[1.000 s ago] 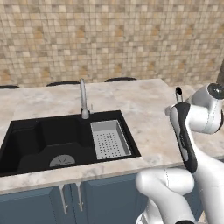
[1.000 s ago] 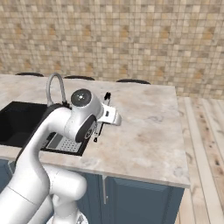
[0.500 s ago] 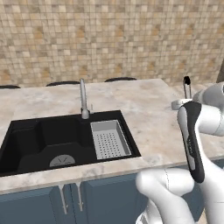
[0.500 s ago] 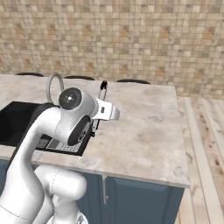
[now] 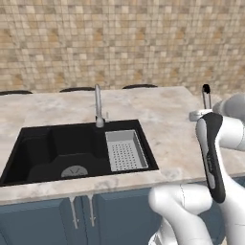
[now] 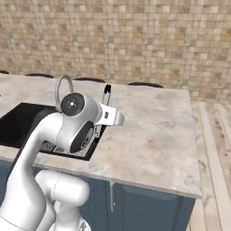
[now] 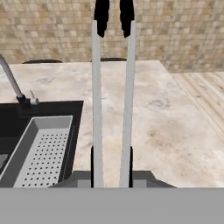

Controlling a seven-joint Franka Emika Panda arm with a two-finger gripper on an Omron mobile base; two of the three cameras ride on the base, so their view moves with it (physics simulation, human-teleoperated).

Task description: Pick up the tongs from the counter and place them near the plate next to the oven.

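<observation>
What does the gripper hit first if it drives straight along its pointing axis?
Probably the tiled back wall. The gripper, shut on the tongs, points level over the counter; the tongs' black tips would touch first. Depth is unclear.

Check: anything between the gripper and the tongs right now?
No. The gripper is already shut on the tongs, which stick up past the fingertips, off the counter. Nothing visible sits between them.

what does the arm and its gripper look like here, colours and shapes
The arm is glossy white with thick, rounded, tube-like links. A long black strip with faint white lettering runs down one link in the left base view. A round joint cap is dark grey with a small white mark at its centre. The gripper has two small dark fingertips. No cables show.
</observation>
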